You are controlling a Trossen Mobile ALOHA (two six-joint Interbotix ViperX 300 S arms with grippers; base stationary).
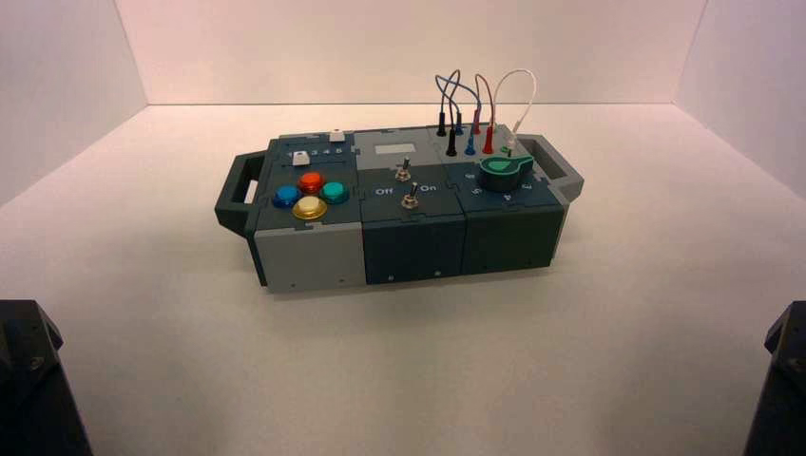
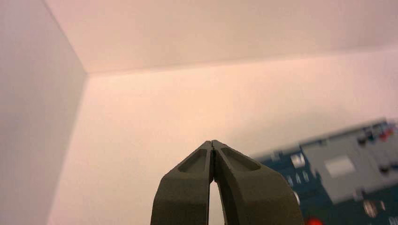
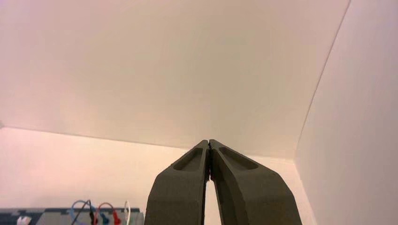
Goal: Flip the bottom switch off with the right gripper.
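Note:
The bottom switch (image 1: 411, 200) is a tiny silver toggle on the middle dark panel of the box (image 1: 409, 249), the nearer of two toggles; the second toggle (image 1: 404, 171) stands just behind it. My right gripper (image 3: 208, 141) is shut with nothing in it, in motion far from the box and pointing at the back wall; only the right arm (image 1: 785, 380) shows at the high view's lower right corner. My left gripper (image 2: 212, 142) is also shut and empty, and its arm (image 1: 28, 380) is moving at the lower left corner.
Several coloured round buttons (image 1: 310, 193) sit on the box's left part and a green knob (image 1: 505, 172) on its right part. Looped wires (image 1: 472, 112) rise from the back right. Handles stick out at both ends. White walls enclose the table on three sides.

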